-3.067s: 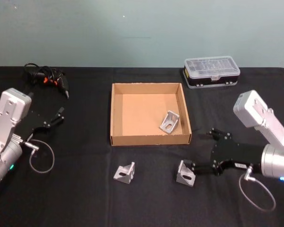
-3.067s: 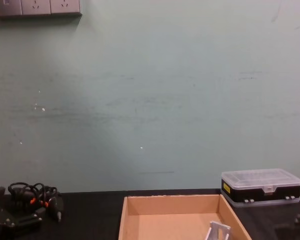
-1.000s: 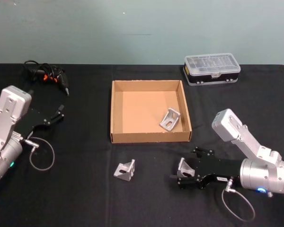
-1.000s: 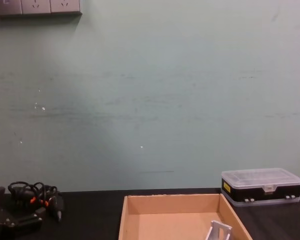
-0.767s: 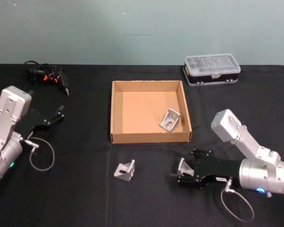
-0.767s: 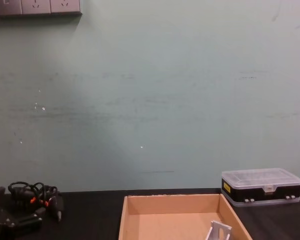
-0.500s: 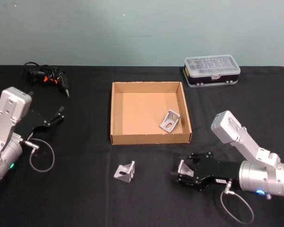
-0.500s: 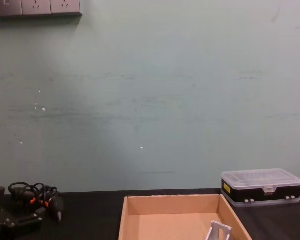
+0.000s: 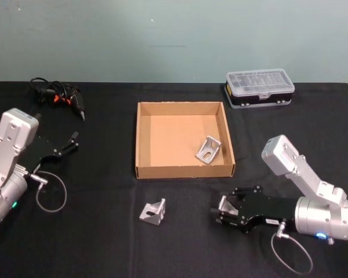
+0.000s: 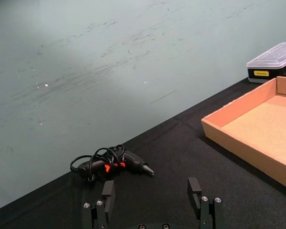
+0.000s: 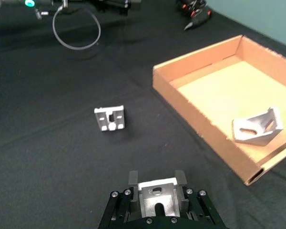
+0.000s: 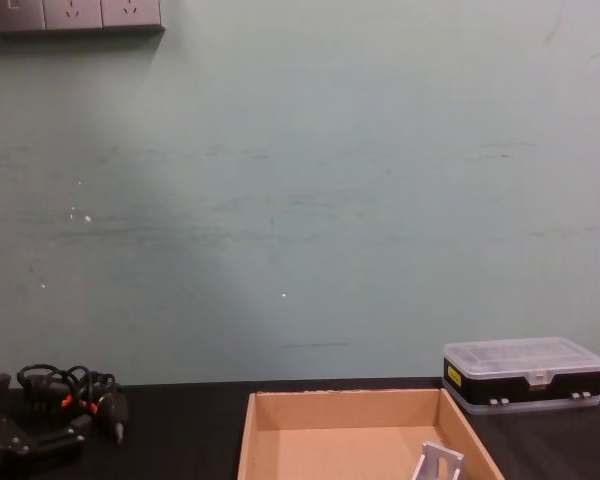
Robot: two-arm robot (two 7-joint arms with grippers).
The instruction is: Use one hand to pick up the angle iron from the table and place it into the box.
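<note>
We see 2 boxy silver-grey arms, the left arm (image 9: 11,139) and the right arm (image 9: 294,167), each with a rounded metal wrist carrying 1 small blue-green light. The left gripper (image 9: 72,142) and the right gripper (image 9: 219,211) are black, their jointed fingers (image 10: 195,191) studded with silver screws. A left cable loop (image 9: 66,194) and a right cable loop (image 9: 273,248), both thin and grey, sit at the wrists.

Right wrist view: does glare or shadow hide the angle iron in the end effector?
Right wrist view: no glare; the angle iron held in the right end effector is evenly lit, slot visible. Head view: the black table shows no glare.
</note>
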